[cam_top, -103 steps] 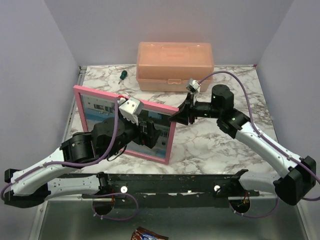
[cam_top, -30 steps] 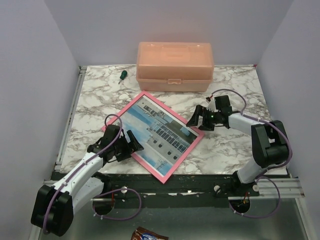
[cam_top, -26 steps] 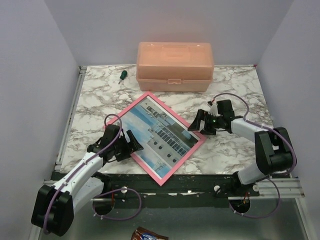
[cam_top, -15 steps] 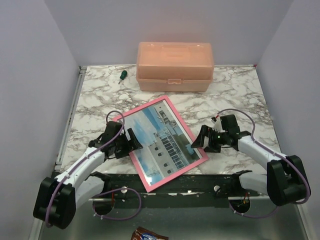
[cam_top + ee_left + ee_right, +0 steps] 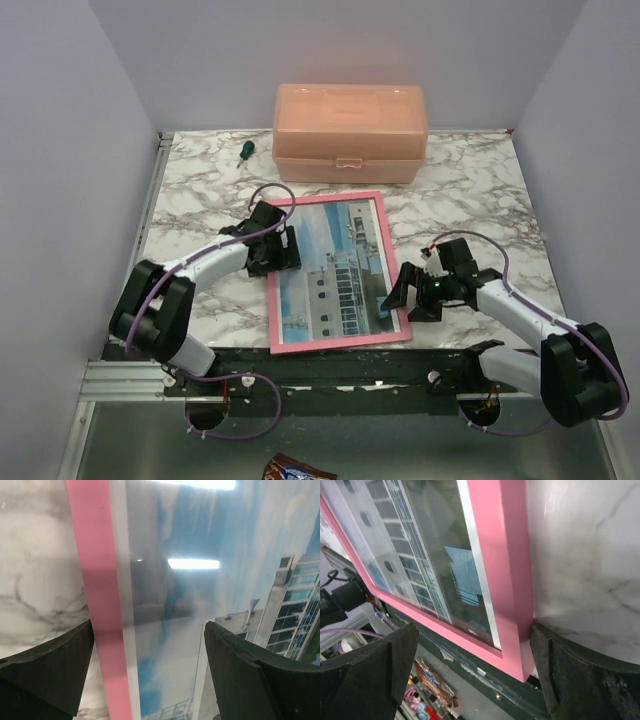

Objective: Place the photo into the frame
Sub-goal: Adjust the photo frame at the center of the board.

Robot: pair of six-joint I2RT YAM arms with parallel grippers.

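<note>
You have 1 frame [image 5: 340, 343] lying flat mid-table [image 5: 470, 190] with 1 photo [image 5: 335, 275] inside it; 1 box [image 5: 349, 130] and 1 screwdriver [image 5: 243, 151] lie far. Your 2 arms reach low: the left gripper [image 5: 290, 250] has its jaws apart astride the left rail, and the right gripper [image 5: 405, 303] has its jaws apart at the near-right corner.

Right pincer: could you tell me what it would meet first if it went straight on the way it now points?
The frame: the open right pincer points at its pink edge near the front corner; how close is unclear.
</note>
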